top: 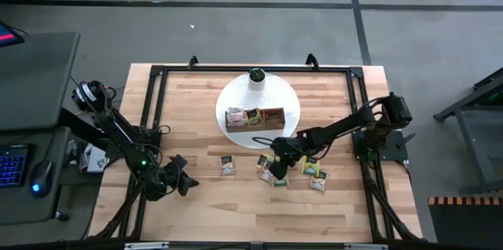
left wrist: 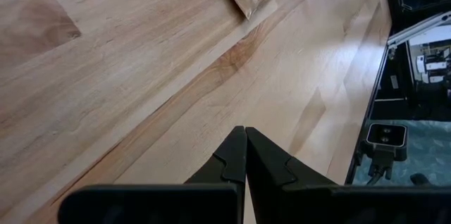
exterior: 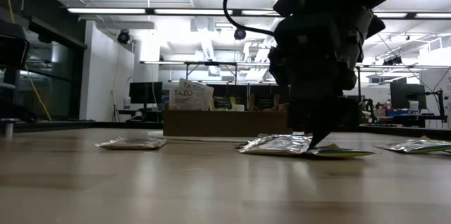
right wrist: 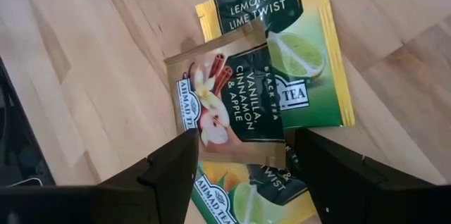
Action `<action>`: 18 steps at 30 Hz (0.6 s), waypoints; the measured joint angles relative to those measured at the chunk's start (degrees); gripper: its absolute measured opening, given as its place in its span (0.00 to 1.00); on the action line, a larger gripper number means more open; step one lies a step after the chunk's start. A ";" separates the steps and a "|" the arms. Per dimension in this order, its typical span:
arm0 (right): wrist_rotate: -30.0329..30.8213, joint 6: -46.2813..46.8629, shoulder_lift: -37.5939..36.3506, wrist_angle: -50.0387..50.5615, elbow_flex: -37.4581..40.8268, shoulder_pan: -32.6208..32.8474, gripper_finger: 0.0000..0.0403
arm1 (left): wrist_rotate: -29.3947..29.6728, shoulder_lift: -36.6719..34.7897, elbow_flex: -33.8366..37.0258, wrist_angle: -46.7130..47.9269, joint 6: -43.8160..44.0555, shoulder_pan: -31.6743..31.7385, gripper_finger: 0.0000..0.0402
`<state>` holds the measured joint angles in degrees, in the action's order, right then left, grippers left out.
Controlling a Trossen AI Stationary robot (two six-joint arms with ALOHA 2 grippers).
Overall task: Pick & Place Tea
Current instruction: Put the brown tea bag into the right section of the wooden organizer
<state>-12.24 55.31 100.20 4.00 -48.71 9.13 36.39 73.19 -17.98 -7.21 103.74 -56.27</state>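
Note:
Several tea sachets lie flat on the wooden table near the middle. My right gripper [right wrist: 243, 175] is open, slanting down over a small overlapping pile: a tan vanilla-cinnamon sachet [right wrist: 232, 111] lies on a green lemon-lime sachet [right wrist: 299, 48] and on another sachet [right wrist: 236, 199]. The fingers stand either side of the tan sachet's near end. In the high view this gripper [top: 277, 169] is right of centre. A single sachet [top: 227, 165] lies to its left and two sachets [top: 314, 173] to its right. My left gripper [top: 187, 183] waits shut over bare wood at the near left. My right gripper comes at the pile slanting from above and from the table's right. In the low view one fingertip [exterior: 312, 141] reaches down to the sachets [exterior: 276, 144]. I cannot tell whether it touches them.
A white round plate [top: 236, 97] at the far middle bears a brown wooden tray [top: 255, 118] with sachets standing in it. A white cylinder with a dark top [top: 257, 77] stands at the plate's far rim. A black frame [top: 157, 93] borders the table.

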 joint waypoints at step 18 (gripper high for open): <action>2.64 0.25 0.09 0.03 0.09 -0.13 0.05 | -1.10 0.00 0.00 0.01 -0.09 0.01 0.00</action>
<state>-9.61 55.56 100.29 4.03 -48.62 8.99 35.29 73.19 -17.98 -7.20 103.66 -56.26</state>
